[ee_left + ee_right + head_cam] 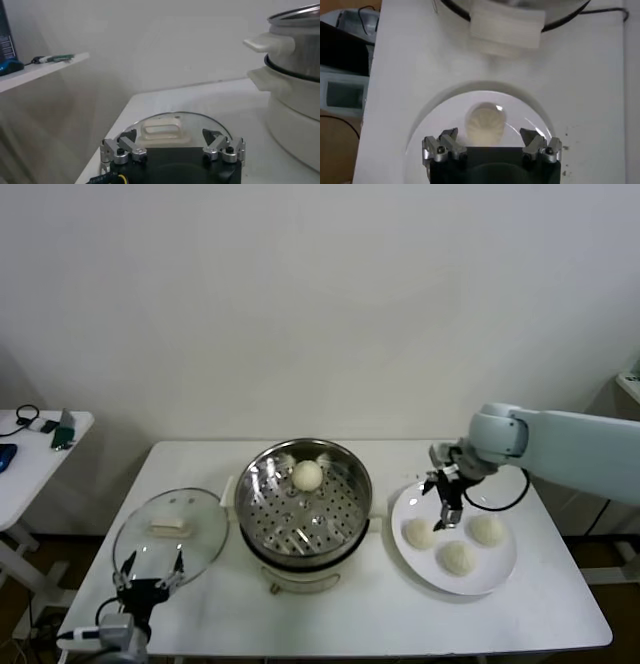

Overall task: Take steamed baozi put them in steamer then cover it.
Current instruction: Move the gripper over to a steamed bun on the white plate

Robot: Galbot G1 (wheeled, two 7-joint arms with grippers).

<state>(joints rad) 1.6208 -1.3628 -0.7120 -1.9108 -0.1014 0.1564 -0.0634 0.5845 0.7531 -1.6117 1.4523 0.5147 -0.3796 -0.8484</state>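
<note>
Right gripper hovers, fingers spread wide and empty, over the bun at nine o'clock on the plate. I'd drop straight, centred, and squeeze gently. One baozi sits at twelve o'clock in the steamer. Left gripper waits open by the glass lid.

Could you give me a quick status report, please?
Right gripper open above white plate's three cream buns. One bun in steel steamer. Left gripper open by glass lid.
</note>
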